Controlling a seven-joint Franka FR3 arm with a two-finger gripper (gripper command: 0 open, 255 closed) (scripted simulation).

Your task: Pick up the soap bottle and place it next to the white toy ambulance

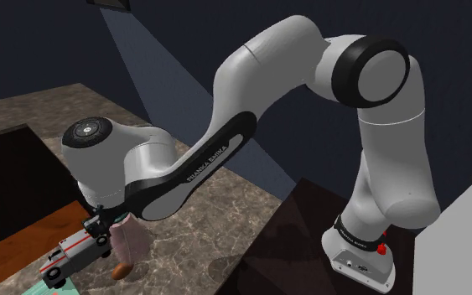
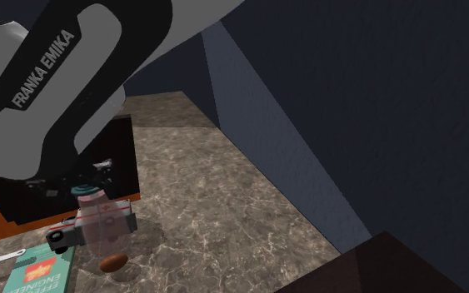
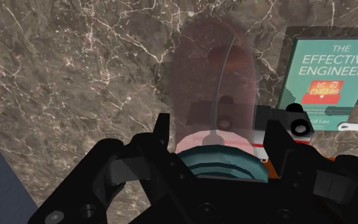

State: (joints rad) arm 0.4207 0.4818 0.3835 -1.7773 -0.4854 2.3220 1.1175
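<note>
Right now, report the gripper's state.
The gripper: closed, holding the pink translucent soap bottle near its teal cap.

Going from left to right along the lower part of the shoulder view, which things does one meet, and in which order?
First the toy ambulance → then the pinkish soap bottle → then, far to the right, the arm's base.
</note>
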